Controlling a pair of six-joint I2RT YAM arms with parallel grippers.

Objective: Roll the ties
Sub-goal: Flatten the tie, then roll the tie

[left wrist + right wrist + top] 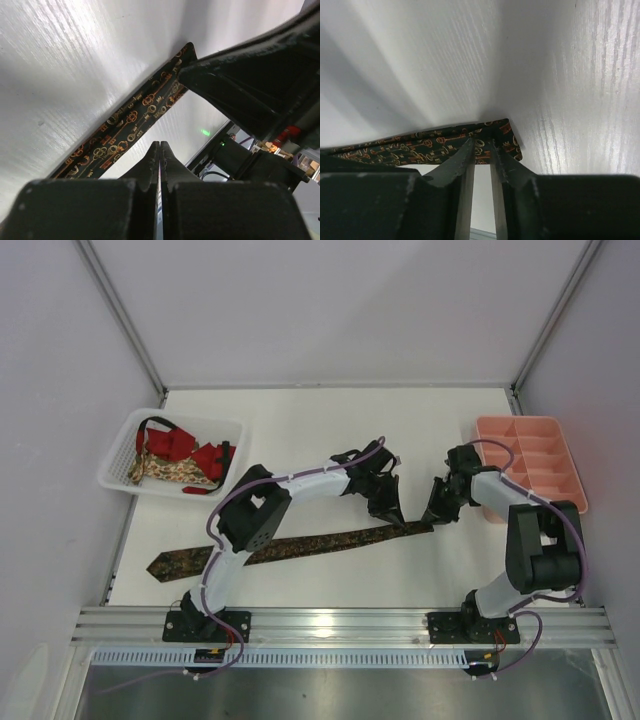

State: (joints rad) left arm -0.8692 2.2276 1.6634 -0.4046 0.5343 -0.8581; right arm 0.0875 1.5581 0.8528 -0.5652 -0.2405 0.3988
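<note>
Here we are over the white table [330, 430], and the dark brown tie [300, 543] with its reddish-gold pattern lies flat and stretched across the near half, wide pointed end off to the left near the left arm's base, narrow end out to the right where the two grippers meet. We see the left gripper [392, 515] tipped down just over that narrow stretch, and from its wrist its fingers [149, 167] are pressed tight together with nothing between them, the patterned fabric running just past the tips. On the other side the right gripper [436, 518] is right at the tie's narrow end; from its wrist the fingertips [461, 159] sit at the fabric's edge with a slim gap between the jaws, and we cannot tell whether they pinch the cloth or merely rest on it. Back left, the white basket [113, 458] holds a red tie [207, 455] and a beige floral tie [165, 472] in a loose heap, and the pink compartment tray [520, 421] sits at the right edge, just beside the right arm
</note>
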